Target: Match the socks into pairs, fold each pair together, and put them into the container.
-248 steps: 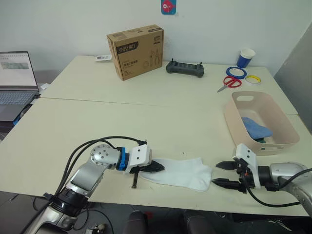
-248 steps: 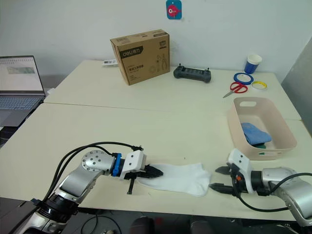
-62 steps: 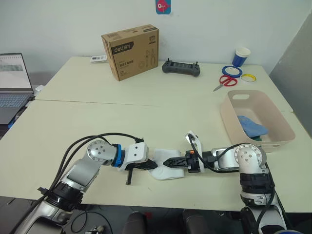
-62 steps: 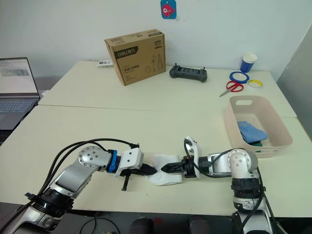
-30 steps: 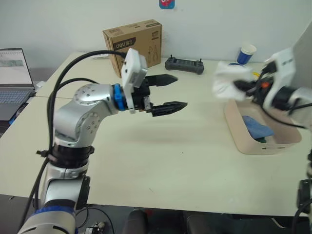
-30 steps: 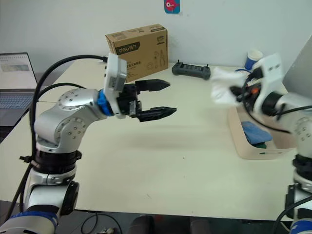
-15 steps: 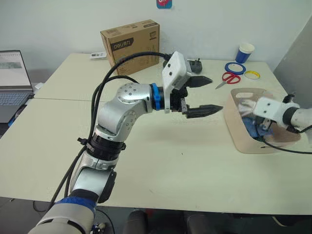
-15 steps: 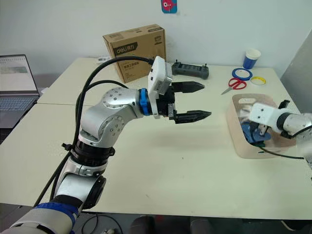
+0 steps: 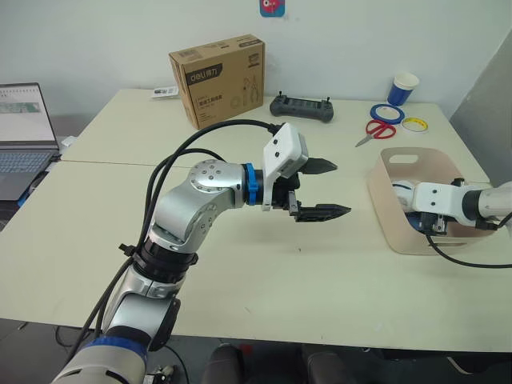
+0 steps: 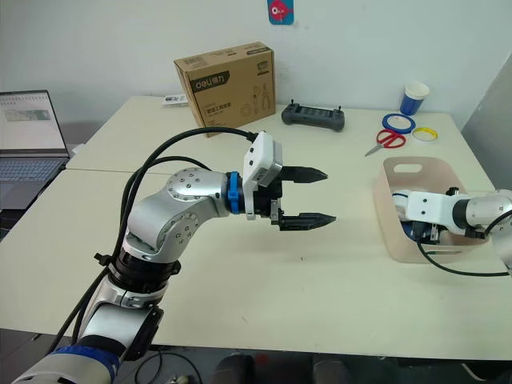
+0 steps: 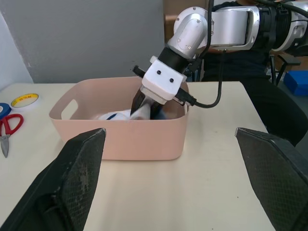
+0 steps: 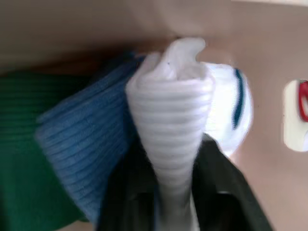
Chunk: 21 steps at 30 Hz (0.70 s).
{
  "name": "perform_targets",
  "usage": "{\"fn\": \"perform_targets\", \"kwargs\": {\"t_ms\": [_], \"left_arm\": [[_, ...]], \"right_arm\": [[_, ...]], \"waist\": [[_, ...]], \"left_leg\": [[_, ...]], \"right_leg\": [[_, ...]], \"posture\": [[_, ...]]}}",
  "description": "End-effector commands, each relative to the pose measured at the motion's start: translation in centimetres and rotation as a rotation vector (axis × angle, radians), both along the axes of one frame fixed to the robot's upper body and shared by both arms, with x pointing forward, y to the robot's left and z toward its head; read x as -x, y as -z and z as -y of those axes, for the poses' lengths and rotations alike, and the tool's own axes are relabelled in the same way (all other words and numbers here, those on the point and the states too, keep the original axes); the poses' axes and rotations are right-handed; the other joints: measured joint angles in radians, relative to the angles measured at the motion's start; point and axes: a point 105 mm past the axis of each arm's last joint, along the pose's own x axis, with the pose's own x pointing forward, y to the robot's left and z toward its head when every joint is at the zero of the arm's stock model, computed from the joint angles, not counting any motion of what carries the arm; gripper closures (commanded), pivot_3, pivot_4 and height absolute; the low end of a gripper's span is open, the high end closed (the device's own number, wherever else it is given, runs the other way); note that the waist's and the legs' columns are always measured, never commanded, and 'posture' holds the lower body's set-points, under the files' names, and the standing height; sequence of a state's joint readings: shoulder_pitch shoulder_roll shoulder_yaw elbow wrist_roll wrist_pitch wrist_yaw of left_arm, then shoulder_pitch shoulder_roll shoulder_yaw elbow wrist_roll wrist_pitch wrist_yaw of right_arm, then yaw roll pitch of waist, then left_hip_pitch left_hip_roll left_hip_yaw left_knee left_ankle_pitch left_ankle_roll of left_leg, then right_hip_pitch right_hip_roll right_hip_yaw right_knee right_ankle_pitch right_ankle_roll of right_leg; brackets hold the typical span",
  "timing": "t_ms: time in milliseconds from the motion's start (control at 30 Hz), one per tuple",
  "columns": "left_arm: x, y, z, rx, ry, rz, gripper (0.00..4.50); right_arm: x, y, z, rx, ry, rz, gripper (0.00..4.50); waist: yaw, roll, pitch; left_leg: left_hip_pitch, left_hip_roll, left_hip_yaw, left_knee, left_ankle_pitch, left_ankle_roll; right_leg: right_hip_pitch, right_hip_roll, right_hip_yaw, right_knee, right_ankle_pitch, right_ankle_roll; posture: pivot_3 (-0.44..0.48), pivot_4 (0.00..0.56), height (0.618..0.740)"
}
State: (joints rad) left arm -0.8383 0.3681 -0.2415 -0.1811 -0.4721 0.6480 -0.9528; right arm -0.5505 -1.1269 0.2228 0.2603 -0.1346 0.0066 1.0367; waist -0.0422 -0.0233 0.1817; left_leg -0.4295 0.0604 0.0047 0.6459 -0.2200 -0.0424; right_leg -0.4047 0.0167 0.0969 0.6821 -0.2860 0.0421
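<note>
Right wrist view: right claw grips white socks inside container | step: depositing | next: release | left claw open, empty.

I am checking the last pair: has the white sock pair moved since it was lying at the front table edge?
Yes. The white socks went from the table's front edge into the pink container, pinched in the right gripper.

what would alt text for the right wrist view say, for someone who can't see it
Close-up of the right hand shut on folded white socks inside the pink container. Light blue socks lie against them on one side, with dark green socks beyond.
</note>
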Motion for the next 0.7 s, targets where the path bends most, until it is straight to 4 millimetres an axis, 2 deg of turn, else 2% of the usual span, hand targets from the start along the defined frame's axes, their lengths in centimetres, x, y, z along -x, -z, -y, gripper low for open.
{"fn": "perform_targets", "kwargs": {"t_ms": [33, 200, 233, 400, 533, 633, 700], "left_arm": [[0.3, -0.9, 0.1, 0.003, 0.02, 0.051, 0.0], [0.1, -1.0, -0.1, -0.003, 0.02, 0.061, 0.0], [0.0, -1.0, -0.1, -0.004, 0.02, 0.063, 0.0], [-0.5, -1.3, -0.5, -0.004, 0.008, 0.08, 0.0], [-1.1, -1.0, -2.1, -0.03, -0.04, 0.091, 0.0], [-2.1, -0.7, -4.1, -0.039, -0.121, 0.102, 0.0], [-3.4, -0.5, -6.0, -0.024, -0.234, 0.116, 0.0]], "right_arm": [[0.6, -2.7, 0.7, 0.005, -0.005, -0.004, 2.23], [1.0, -5.0, 1.1, 0.023, -0.017, -0.036, 0.33], [1.2, -5.6, 1.1, 0.024, -0.019, -0.045, 0.08], [2.3, -9.5, 0.7, -0.052, -0.011, -0.096, 0.03], [2.3, -14.0, -0.9, -0.263, -0.041, -0.044, 0.03], [1.4, -16.0, -3.5, -0.44, -0.12, 0.02, 0.03], [0.6, -16.3, -6.3, -0.594, -0.188, 0.054, 0.03]], "waist": [[0.0, 0.0, 0.0], [0.0, 0.002, 0.0], [0.0, 0.002, 0.0], [0.001, 0.004, 0.002], [-0.005, 0.006, 0.002], [-0.013, 0.006, 0.002], [-0.017, 0.005, 0.002]], "left_leg": [[0.0, 0.0, 0.0, 0.0, 0.0, 0.0], [0.0, 0.0, 0.0, 0.0, 0.0, 0.0], [0.0, 0.0, 0.0, 0.0, 0.0, 0.0], [0.001, 0.0, 0.001, 0.0, 0.0, 0.0], [0.001, 0.0, 0.0, 0.0, 0.0, 0.0], [0.002, 0.0, 0.0, -0.001, 0.0, 0.0], [0.002, 0.001, -0.001, 0.0, 0.0, 0.0]], "right_leg": [[0.0, 0.0, 0.0, 0.0, 0.0, 0.0], [0.0, 0.0, 0.0, 0.0, 0.0, 0.0], [0.0, 0.0, 0.0, 0.0, 0.0, 0.0], [0.0, 0.0, 0.0, 0.0, 0.0, 0.0], [0.0, 0.0, 0.001, 0.0, 0.0, -0.001], [0.0, 0.0, 0.0, 0.0, 0.001, -0.001], [0.0, 0.0, 0.0, 0.001, 0.001, -0.002]], "posture": [[0.0, 0.15, 0.74], [0.0, 0.15, 0.74], [0.0, 0.15, 0.74], [0.0, 0.15, 0.74], [0.0, 0.15, 0.74], [0.0, 0.15, 0.74], [0.0, 0.15, 0.74]]}}
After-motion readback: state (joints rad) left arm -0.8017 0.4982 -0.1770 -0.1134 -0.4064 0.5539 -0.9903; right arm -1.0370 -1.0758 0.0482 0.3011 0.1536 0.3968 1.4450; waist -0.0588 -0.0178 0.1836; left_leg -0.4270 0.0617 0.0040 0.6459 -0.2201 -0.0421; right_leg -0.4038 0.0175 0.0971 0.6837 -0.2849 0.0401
